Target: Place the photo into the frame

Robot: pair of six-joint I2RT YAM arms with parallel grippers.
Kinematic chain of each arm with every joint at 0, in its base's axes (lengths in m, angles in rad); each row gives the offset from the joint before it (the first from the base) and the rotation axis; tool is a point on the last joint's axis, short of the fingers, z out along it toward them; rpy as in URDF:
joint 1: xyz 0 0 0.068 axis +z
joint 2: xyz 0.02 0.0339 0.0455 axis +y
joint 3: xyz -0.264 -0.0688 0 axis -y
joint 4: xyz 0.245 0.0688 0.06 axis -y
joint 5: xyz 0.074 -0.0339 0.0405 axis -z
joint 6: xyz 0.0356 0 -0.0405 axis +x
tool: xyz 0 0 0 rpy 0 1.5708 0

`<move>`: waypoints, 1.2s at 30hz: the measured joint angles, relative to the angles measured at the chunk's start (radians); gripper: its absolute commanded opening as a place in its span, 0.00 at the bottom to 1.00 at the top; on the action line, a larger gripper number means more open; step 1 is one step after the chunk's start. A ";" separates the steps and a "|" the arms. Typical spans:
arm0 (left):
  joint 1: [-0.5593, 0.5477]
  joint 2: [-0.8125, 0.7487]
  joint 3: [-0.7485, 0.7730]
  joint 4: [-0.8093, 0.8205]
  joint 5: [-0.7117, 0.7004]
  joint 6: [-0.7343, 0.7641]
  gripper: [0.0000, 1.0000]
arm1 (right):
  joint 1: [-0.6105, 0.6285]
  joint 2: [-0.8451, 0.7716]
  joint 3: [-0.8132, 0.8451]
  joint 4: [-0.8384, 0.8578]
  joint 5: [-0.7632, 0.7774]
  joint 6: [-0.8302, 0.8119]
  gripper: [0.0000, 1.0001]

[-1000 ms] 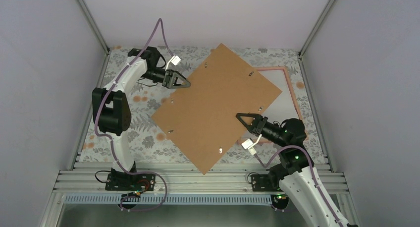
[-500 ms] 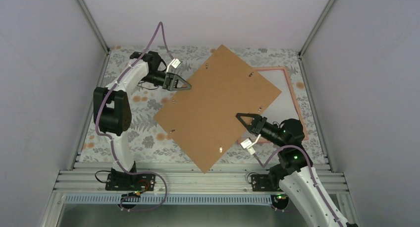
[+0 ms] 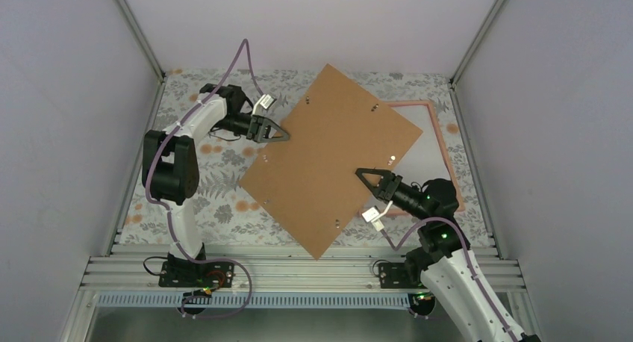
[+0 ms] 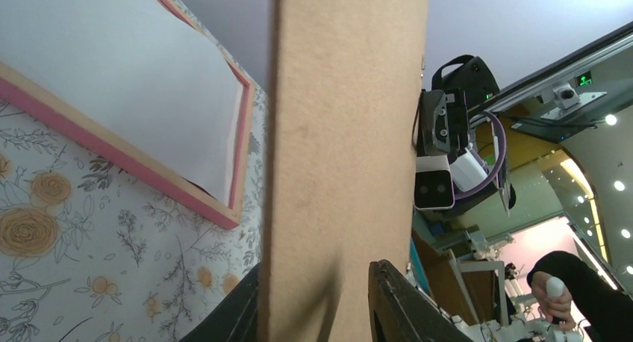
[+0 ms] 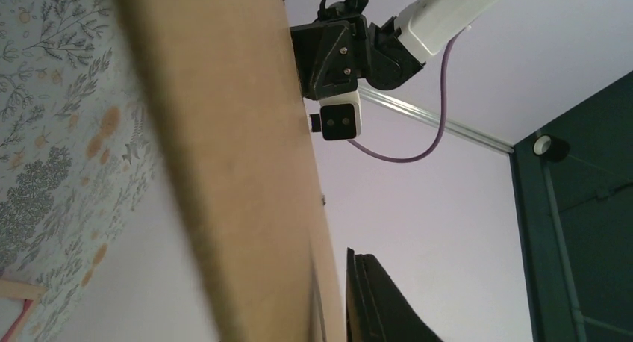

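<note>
A plain brown cardboard board (image 3: 328,155) hangs tilted above the floral table, between both grippers. My left gripper (image 3: 278,133) is closing on its left edge; in the left wrist view the board (image 4: 336,133) runs between the fingers of the gripper (image 4: 317,271). My right gripper (image 3: 371,176) is opening slightly at its right edge; in the right wrist view one finger (image 5: 373,305) lies against the board (image 5: 231,155). The pink frame (image 3: 446,144) lies flat at the back right, partly under the board. A plain white sheet (image 3: 425,155) fills it; it also shows in the left wrist view (image 4: 127,66). No sunset picture shows.
The floral tablecloth (image 3: 201,178) covers the table. Grey walls with metal posts close it in on three sides. An aluminium rail (image 3: 298,271) with both arm bases runs along the near edge. The frame's pink rim (image 4: 112,151) lies just past the board's edge.
The left gripper has moved a little nearer, and the board has turned slightly. The right gripper has stayed in place.
</note>
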 measured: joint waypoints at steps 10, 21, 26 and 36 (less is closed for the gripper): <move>0.002 -0.021 -0.003 -0.023 0.063 0.022 0.02 | 0.000 0.013 -0.011 0.015 0.065 0.003 0.80; 0.185 -0.008 0.109 -0.010 0.046 0.018 0.02 | -0.036 0.059 -0.011 0.036 0.326 0.184 1.00; 0.283 0.005 0.152 0.057 0.026 -0.069 0.02 | -0.040 0.095 0.006 -0.007 0.428 0.343 1.00; 0.345 -0.340 -0.250 0.792 -0.191 -0.824 0.02 | -0.111 0.482 0.437 -0.249 0.544 0.884 1.00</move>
